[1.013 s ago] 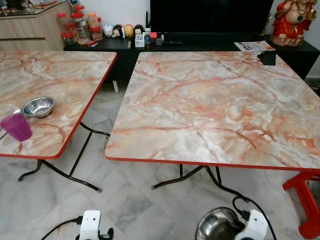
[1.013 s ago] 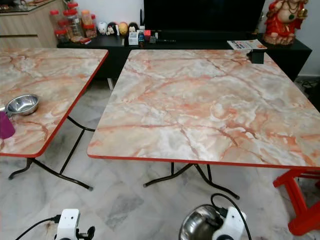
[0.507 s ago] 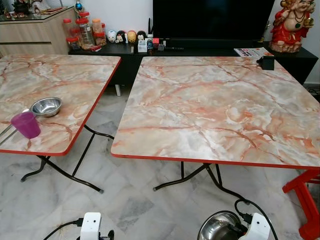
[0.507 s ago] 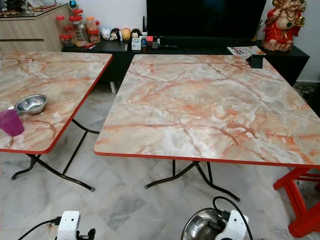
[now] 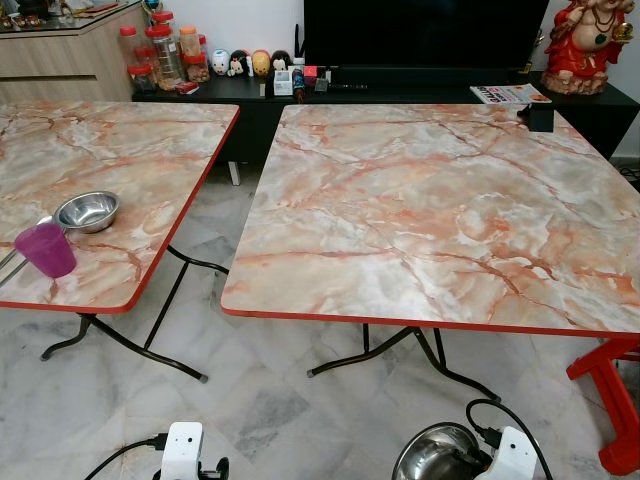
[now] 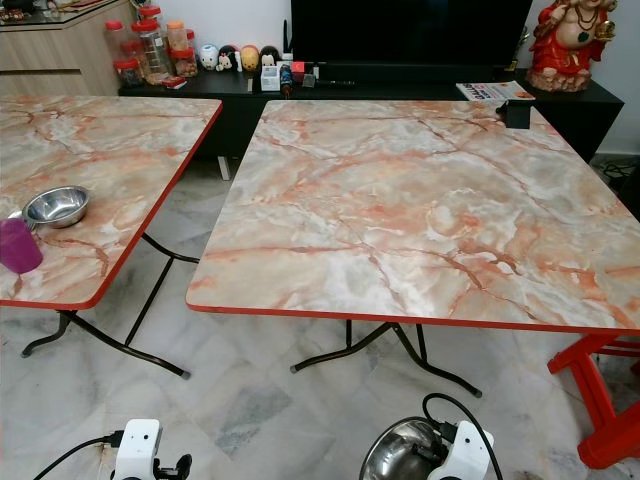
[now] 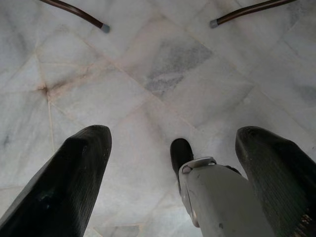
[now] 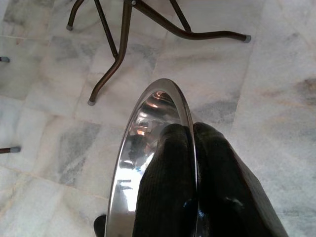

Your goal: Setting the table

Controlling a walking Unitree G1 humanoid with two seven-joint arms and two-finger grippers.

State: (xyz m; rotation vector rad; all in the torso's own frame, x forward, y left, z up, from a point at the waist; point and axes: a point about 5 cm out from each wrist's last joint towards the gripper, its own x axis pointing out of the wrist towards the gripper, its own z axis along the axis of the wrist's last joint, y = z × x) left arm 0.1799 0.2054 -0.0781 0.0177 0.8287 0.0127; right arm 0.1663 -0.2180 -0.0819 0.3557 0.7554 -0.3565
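Two marble-patterned tabletops. Left tabletop carries a purple cup near its near edge and a steel bowl just beyond it. Left tool hangs low over the floor, fingers spread, empty. Right tabletop bare apart from a small black box at its far right corner — setting barely begun, by my judgement. Right tool pinches the rim of a second steel bowl, low and short of the near edge. Red stool stands at far right.
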